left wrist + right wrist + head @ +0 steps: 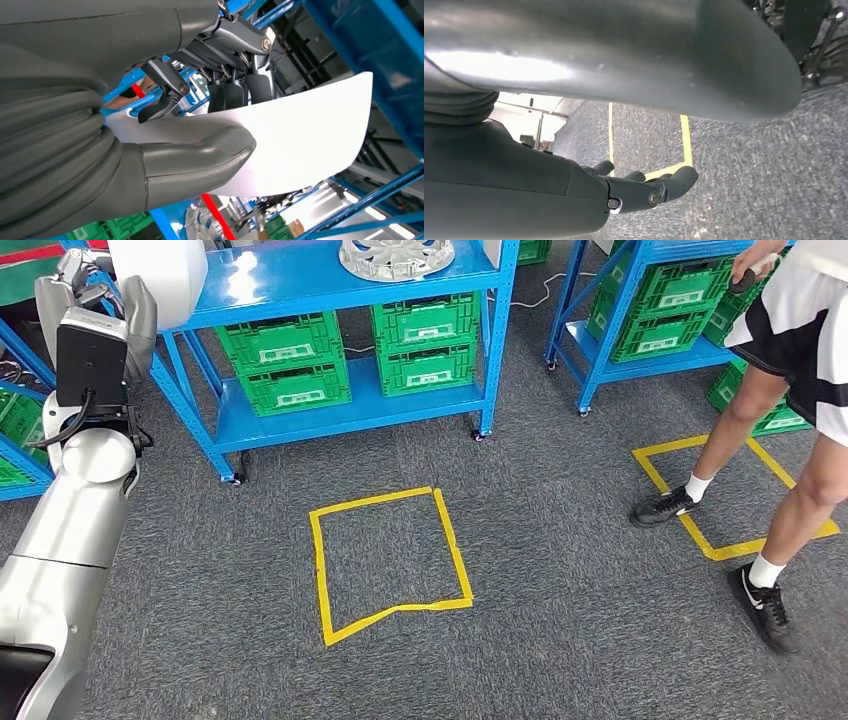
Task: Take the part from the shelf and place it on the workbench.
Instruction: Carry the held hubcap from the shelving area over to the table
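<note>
The part is a white curved panel (165, 275), at the top left of the head view beside the blue shelf. My left hand (85, 280) is raised there on its silver arm and grips the panel. In the left wrist view the panel (305, 135) lies between the thick thumb (200, 160) and the dark fingers (235, 92) of the left hand (210, 115). My right hand (644, 190) hangs over the grey carpet, its fingers loosely extended and holding nothing.
A blue shelf (340, 280) carries a silver wheel cover (397, 257) and green crates (290, 365). A second blue shelf (650, 345) stands at the right. A person (790, 390) stands by a yellow tape square (700, 500). Another tape square (390, 560) marks the carpet ahead.
</note>
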Tool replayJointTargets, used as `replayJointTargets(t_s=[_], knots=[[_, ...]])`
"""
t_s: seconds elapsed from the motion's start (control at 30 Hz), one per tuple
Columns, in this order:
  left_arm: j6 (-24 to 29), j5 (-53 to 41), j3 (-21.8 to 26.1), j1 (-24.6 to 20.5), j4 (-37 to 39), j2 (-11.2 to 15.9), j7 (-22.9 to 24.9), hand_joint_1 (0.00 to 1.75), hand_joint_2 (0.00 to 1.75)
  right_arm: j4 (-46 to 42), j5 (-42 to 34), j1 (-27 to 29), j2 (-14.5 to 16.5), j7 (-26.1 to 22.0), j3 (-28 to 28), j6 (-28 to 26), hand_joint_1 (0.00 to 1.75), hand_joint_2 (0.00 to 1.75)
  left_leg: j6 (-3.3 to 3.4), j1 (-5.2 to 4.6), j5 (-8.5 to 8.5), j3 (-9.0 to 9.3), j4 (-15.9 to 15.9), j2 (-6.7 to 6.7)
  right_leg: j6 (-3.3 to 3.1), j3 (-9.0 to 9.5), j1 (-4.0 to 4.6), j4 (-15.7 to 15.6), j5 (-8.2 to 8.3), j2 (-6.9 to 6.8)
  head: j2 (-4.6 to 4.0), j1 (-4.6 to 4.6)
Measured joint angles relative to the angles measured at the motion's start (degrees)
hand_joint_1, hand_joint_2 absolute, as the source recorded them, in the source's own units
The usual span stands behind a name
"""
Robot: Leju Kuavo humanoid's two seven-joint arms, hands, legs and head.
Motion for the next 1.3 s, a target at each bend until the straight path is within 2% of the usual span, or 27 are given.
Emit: replayJointTargets(t_s=[0.03,0.1,0.13,0.17,0.23,0.27,0.3,0.33,0.37,0.4,0.43,0.5,0.53,0.6,0.63,0.7,0.77,0.8,0.83,0.87,0.93,1.0,1.03,1.1,1.17,1.23,1.3], knots=[[0.0,0.0,0.0,0.0,-0.1,0.0,0.0,1.75,1.75,0.0,0.0,0.0,0.0,0.0,0.0,0.0,0.00,0.00,0.32,-0.19,-0.19,0.44,-1.0,-0.05,0.30,-0.16,0.00,-0.1,0.55,0.00,0.00,0.02],[0.0,-0.1,0.0,0.0,-0.1,0.0,0.0,1.75,1.75,0.0,0.1,0.1,-0.1,-0.1,0.0,0.2,0.00,0.00,1.14,-0.05,0.73,-0.39,-1.3,0.06,0.97,-0.59,0.06,-0.3,1.00,0.18,0.00,0.01],[0.0,-0.2,0.0,0.1,-0.1,-0.1,0.0,1.75,1.75,0.0,0.1,0.1,-0.1,-0.2,0.0,0.3,0.00,0.00,1.63,0.10,1.39,-0.97,-1.5,0.18,1.31,-1.07,0.08,0.5,-0.18,0.31,0.00,0.13],[0.0,-0.2,0.0,0.1,-0.2,-0.1,0.1,1.75,1.75,0.0,0.2,0.1,-0.2,-0.3,0.0,0.4,0.00,0.00,2.06,0.30,2.14,-1.71,-1.6,0.28,1.62,-1.82,0.07,2.4,-2.44,0.43,0.00,0.25],[-0.1,-0.2,0.0,0.1,-0.5,-0.1,0.2,1.75,1.75,0.0,0.4,0.1,-0.2,-0.3,0.0,0.5,0.00,0.00,2.55,0.36,3.38,-3.35,-1.5,0.35,2.11,-3.65,-0.14,9.2,-8.18,0.47,0.00,0.49],[-0.3,-0.2,0.0,0.2,-0.7,-0.1,0.3,1.75,1.75,0.0,0.6,0.1,-0.3,-0.3,0.0,0.6,0.00,0.00,2.59,0.34,3.98,-4.23,-1.4,0.33,2.30,-4.36,-0.22,12.8,-9.78,0.47,0.00,0.51],[-0.6,-0.3,0.0,0.4,-0.8,-0.1,0.3,1.75,1.75,0.0,0.9,0.1,-0.3,-0.3,0.0,0.7,0.00,0.00,2.56,0.34,4.53,-5.08,-1.2,0.32,2.43,-4.61,-0.28,15.5,-9.86,0.46,0.00,0.51],[-1.1,-0.3,0.0,0.7,-1.0,0.0,0.3,1.75,1.75,0.0,1.2,0.1,-0.3,-0.3,0.0,0.9,0.00,0.00,2.46,0.35,5.10,-5.92,-1.1,0.28,2.49,-4.14,-0.34,16.7,-8.74,0.46,0.00,0.52],[-1.6,-0.4,0.0,1.0,-1.1,0.1,0.3,1.75,1.75,0.0,1.5,0.1,-0.3,-0.3,0.0,1.2,0.00,0.00,2.27,0.37,5.62,-6.72,-0.9,0.13,2.46,-2.74,-0.41,15.8,-7.04,0.49,0.00,0.52],[-1.9,-0.6,0.0,1.2,-1.3,0.2,0.2,1.75,1.75,0.0,1.9,0.1,-0.4,-0.3,0.0,1.5,0.00,0.00,2.01,0.40,6.10,-7.46,-0.6,-0.07,2.37,-0.44,-0.49,13.2,-5.61,0.72,0.00,0.53],[-2.1,-0.8,0.0,1.4,-1.4,0.3,0.1,1.75,1.75,0.0,2.1,0.0,-0.4,-0.3,0.1,1.7,0.00,0.00,1.71,0.40,6.50,-8.15,-0.4,-0.28,2.19,2.47,-0.56,9.4,-5.39,1.29,0.00,0.52],[-2.1,-1.2,0.0,1.4,-1.9,0.5,-0.2,1.75,1.75,0.0,2.5,0.0,-0.4,-0.3,0.1,1.9,0.00,0.00,1.00,0.32,7.25,-9.11,0.1,-0.65,1.59,7.14,-0.52,2.4,-7.04,2.32,0.00,0.49],[-2.1,-1.3,0.0,1.4,-2.0,0.6,-0.3,1.75,1.75,0.0,2.6,0.0,-0.4,-0.3,0.2,1.9,0.00,0.00,0.64,0.28,7.66,-9.35,0.1,-0.82,1.24,8.13,-0.44,0.6,-7.93,2.53,0.00,0.47],[-2.1,-1.5,0.0,1.4,-2.1,0.7,-0.5,1.75,1.75,0.0,2.8,0.1,-0.4,-0.3,0.2,1.9,0.00,0.00,-0.04,0.36,8.33,-9.63,0.0,-1.24,0.42,8.13,-0.39,-0.2,-7.76,1.78,0.00,0.49],[-2.2,-1.6,0.0,1.5,-2.1,0.8,-0.4,1.75,1.75,0.0,2.9,0.2,-0.4,-0.3,0.2,1.9,0.00,0.00,-0.33,0.43,7.92,-9.97,0.4,-1.25,-0.05,7.96,-0.47,-0.2,-7.41,1.33,0.00,0.40],[-2.4,-1.9,0.0,1.5,-2.1,0.9,-0.2,1.75,1.75,0.0,3.0,0.2,-0.4,-0.3,0.3,1.9,0.00,0.00,-0.90,0.62,4.51,-11.61,4.4,-0.88,-0.87,7.46,-0.59,-0.4,-6.72,0.35,0.00,0.13],[-2.7,-2.2,0.0,1.5,-2.0,1.0,0.1,1.75,1.75,0.0,3.0,0.2,-0.5,-0.2,0.3,1.9,0.00,0.00,-1.44,0.73,0.11,-13.89,11.7,-0.45,-1.19,6.78,-0.52,-0.3,-6.18,-0.49,0.00,-0.07],[-2.9,-2.3,0.0,1.6,-1.9,0.9,0.2,1.75,1.75,0.0,3.0,0.2,-0.5,-0.2,0.3,1.9,0.00,0.00,-1.59,0.76,-0.91,-14.50,14.4,-0.34,-1.20,6.45,-0.48,-0.3,-5.95,-0.92,0.00,-0.07],[-2.9,-2.3,0.0,1.6,-1.8,0.9,0.3,1.75,1.75,0.0,3.0,0.2,-0.5,-0.2,0.3,1.9,0.00,0.00,-1.63,0.77,-0.87,-14.19,15.3,-0.23,-1.18,6.13,-0.44,-0.3,-5.73,-1.33,0.00,-0.08],[-3.0,-2.4,0.0,1.5,-1.7,0.9,0.4,1.75,1.75,0.0,3.0,0.2,-0.5,-0.2,0.3,1.9,0.00,0.00,-1.56,0.76,0.04,-12.79,14.1,-0.08,-1.12,5.90,-0.41,-0.2,-5.55,-1.72,0.00,-0.08],[-3.0,-2.4,0.0,1.4,-1.7,0.9,0.6,1.75,1.75,0.0,3.0,0.2,-0.5,-0.2,0.3,2.0,0.00,0.00,-1.05,0.58,2.30,-7.61,6.8,1.09,-0.93,5.64,-0.29,-0.1,-5.35,-2.53,0.00,-0.08],[-3.1,-2.5,0.0,1.2,-1.8,1.0,0.6,1.75,1.75,0.0,3.0,0.2,-0.5,-0.2,0.3,2.1,0.00,0.00,-0.25,0.04,3.09,-3.81,0.9,2.44,-0.53,5.53,-0.12,0.0,-5.18,-3.27,0.00,-0.05],[-3.1,-2.6,0.0,1.1,-1.9,1.1,0.6,1.75,1.75,0.0,3.1,0.1,-0.5,-0.2,0.3,2.2,0.00,0.00,0.13,-0.22,2.90,-3.29,-0.2,2.66,-0.25,5.50,-0.06,0.0,-5.07,-3.65,0.00,-0.09],[-3.1,-2.7,0.0,1.2,-1.9,1.4,0.6,1.75,1.75,0.0,3.1,0.1,-0.5,-0.1,0.3,2.4,0.00,0.00,0.81,-0.17,3.24,-3.48,-0.7,1.92,0.36,5.44,0.03,0.0,-4.98,-4.27,0.00,-0.20],[-3.1,-2.8,0.0,1.3,-2.0,1.6,0.6,1.75,1.75,0.0,3.1,0.1,-0.6,-0.1,0.3,2.6,0.00,0.00,1.54,0.24,3.78,-3.71,-1.1,1.17,1.05,4.60,-0.03,1.8,-6.37,-2.95,0.00,-0.15],[-3.1,-2.8,0.0,1.3,-2.0,1.5,0.6,1.75,1.75,0.0,3.1,0.2,-0.6,0.0,0.3,2.7,0.00,0.00,2.06,0.45,4.24,-4.19,-1.1,0.46,1.54,1.91,-0.23,7.7,-9.81,-0.82,0.00,-0.03],[-3.1,-2.9,0.0,1.4,-2.0,1.5,0.6,1.75,1.75,0.0,3.1,0.3,-0.6,0.0,0.3,2.7,0.00,0.00,2.18,0.46,4.54,-4.86,-0.9,-0.53,1.69,-1.33,-0.32,14.6,-12.54,-0.15,0.00,0.01]])
